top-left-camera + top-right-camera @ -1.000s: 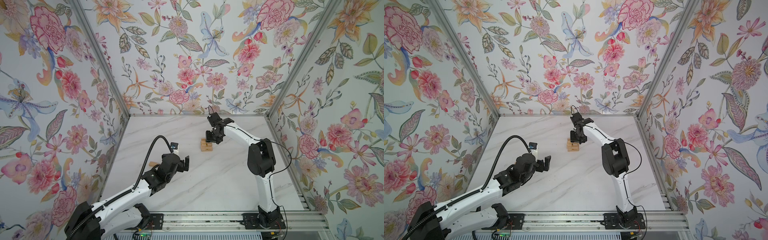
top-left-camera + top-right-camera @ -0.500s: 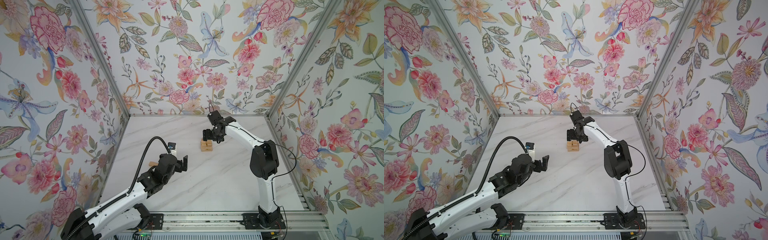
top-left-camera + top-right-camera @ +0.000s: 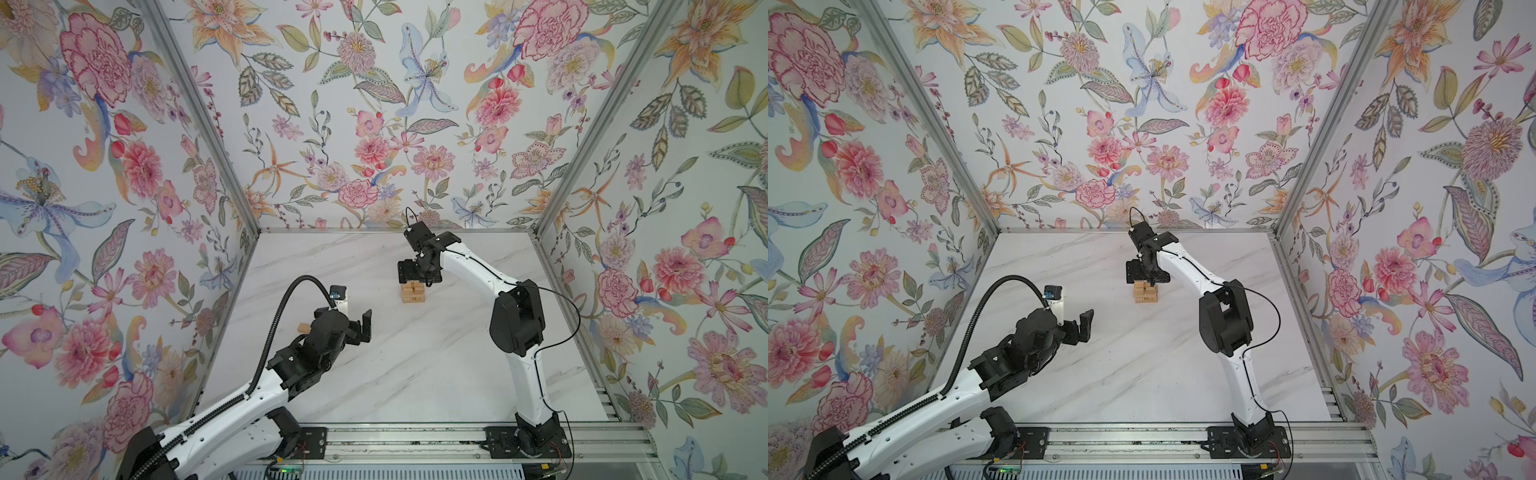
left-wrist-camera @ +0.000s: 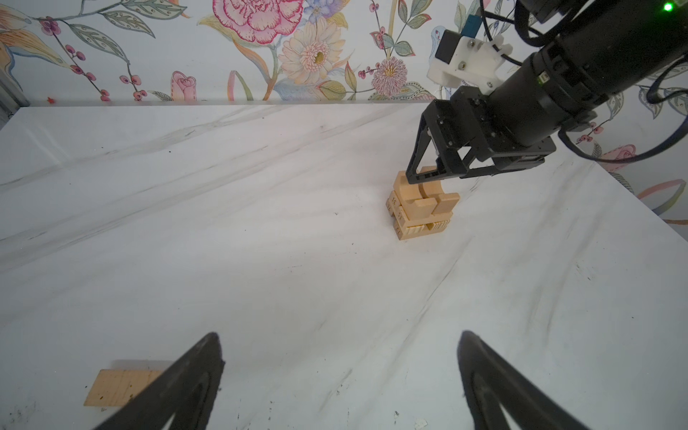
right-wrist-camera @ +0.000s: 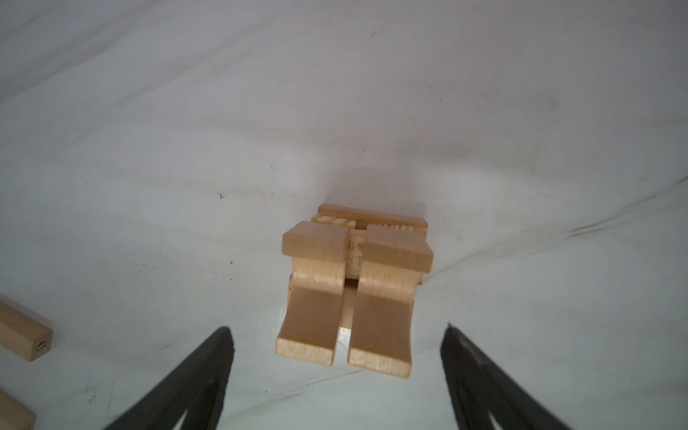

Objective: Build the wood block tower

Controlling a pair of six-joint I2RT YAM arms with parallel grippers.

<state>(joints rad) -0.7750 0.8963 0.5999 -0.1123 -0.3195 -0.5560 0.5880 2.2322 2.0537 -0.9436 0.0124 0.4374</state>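
Over the tower [image 3: 413, 292] on the tabletop [image 3: 436, 353], right tool [image 5: 337, 333] open and empty.
Jaws clear the two arch blocks [image 5: 346, 290] topping it; left tool [image 4: 339, 337], wide open and empty, hangs well apart from the tower, by a loose block [image 4: 119, 387].

1 tower [image 3: 412, 292]. 2 arch blocks [image 5: 314, 298] side by side on its top layer. Lower bars [image 4: 420, 227]: too packed to count. 2 loose bars [image 5: 22, 335] in the right wrist view, only 1 in the left wrist view. 2 grippers: left gripper [image 4: 338, 346], right gripper [image 5: 337, 335].
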